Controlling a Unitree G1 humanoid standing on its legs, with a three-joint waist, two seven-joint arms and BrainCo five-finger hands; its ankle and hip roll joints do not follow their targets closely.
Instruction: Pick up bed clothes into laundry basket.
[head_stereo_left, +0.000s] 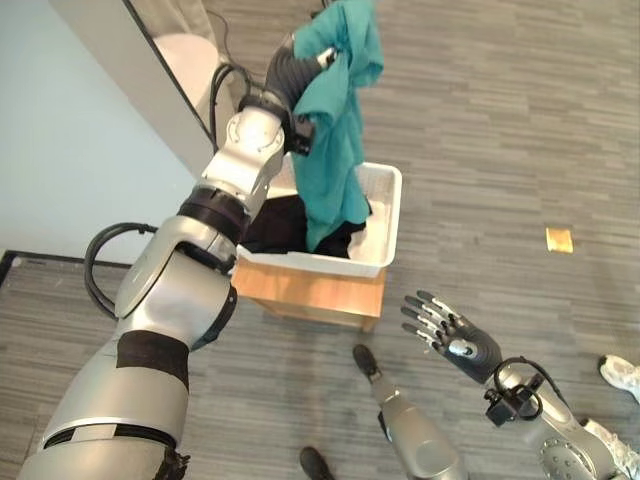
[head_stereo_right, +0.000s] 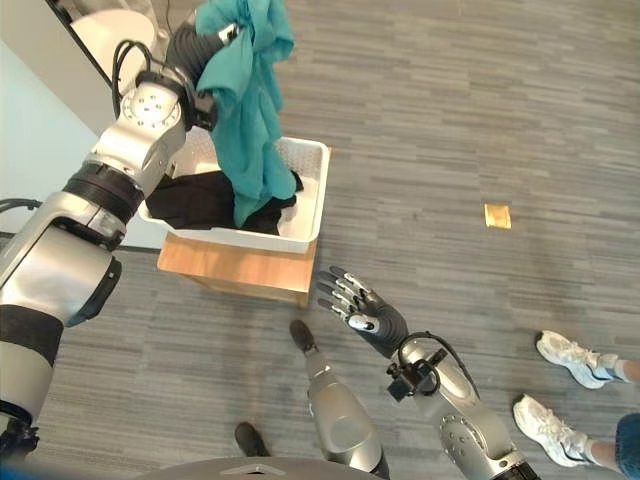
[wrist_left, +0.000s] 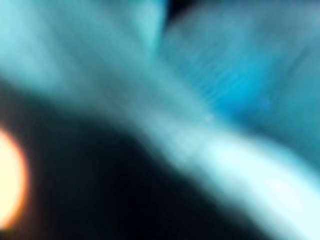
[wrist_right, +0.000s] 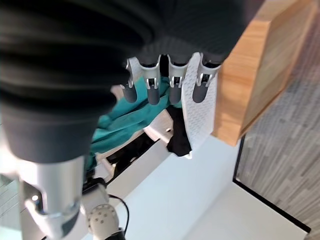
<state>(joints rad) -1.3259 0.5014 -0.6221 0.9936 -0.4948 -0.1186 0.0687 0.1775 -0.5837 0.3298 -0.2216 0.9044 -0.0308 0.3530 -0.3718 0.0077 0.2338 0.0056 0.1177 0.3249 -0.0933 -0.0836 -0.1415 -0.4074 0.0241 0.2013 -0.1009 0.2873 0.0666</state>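
A teal garment (head_stereo_left: 338, 140) hangs from my left hand (head_stereo_left: 308, 52), which is raised above the white laundry basket (head_stereo_left: 388, 215) and shut on the cloth's top. The garment's lower end reaches down into the basket, onto a black garment (head_stereo_left: 275, 225) lying inside. In the left wrist view the teal cloth (wrist_left: 210, 90) is pressed close to the camera. My right hand (head_stereo_left: 455, 335) is open, fingers straight, low in front of the basket and apart from it. In the right wrist view its fingers (wrist_right: 170, 82) point toward the basket (wrist_right: 197, 120).
The basket stands on a low wooden box (head_stereo_left: 310, 290) on grey plank floor. A pale wall (head_stereo_left: 140, 70) runs behind at the left. A small tan scrap (head_stereo_left: 559, 239) lies on the floor to the right. A person's white shoes (head_stereo_right: 565, 360) stand at the lower right.
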